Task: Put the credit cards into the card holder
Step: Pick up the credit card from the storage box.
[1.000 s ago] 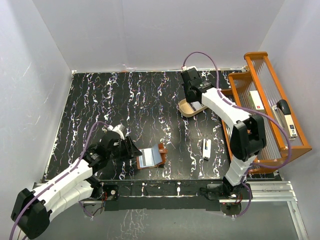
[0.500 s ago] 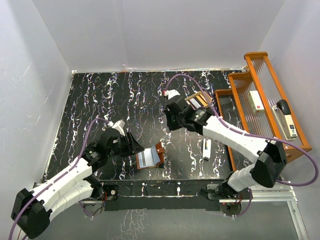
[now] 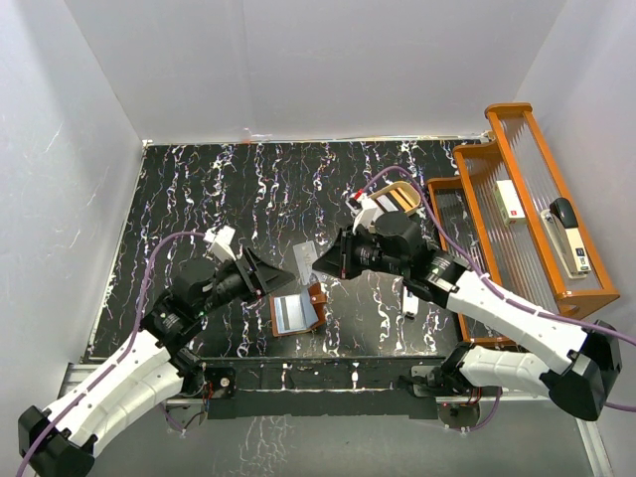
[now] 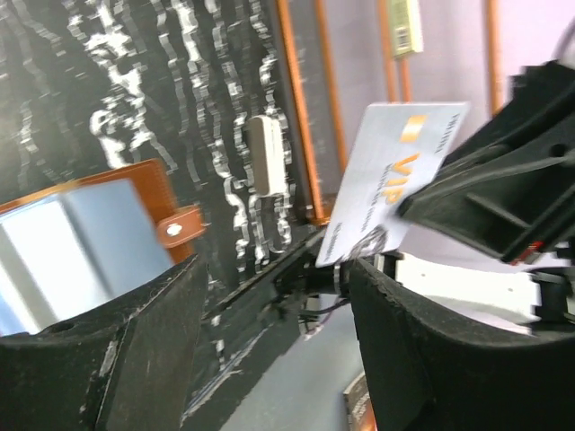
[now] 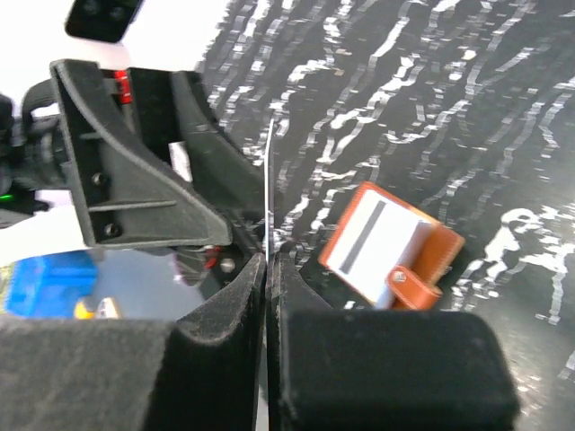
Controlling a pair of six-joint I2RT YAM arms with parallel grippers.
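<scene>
Right pincer [image 5: 268,256] clamped on credit card [image 4: 395,180]; left pincer [image 4: 274,280] apart, near card holder [image 3: 295,313].

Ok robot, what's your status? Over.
Right gripper shut on silver credit card. Left gripper open, facing it. Card holder lying open. Nothing blocking, it seems.

You will see that the thin silver-white plastic card [image 4: 388,180] has a glossy face with orange print, while the fingers [image 5: 386,377] of the right gripper [image 5: 268,265] are matt black plastic, faintly grainy. Your small brown leather wallet [image 4: 157,193] shows a smooth, satiny grey-blue lining. The black table top [image 3: 199,199] with white marbling looks smooth, and the orange-brown wooden rack [image 3: 517,111] has a varnished sheen.
</scene>
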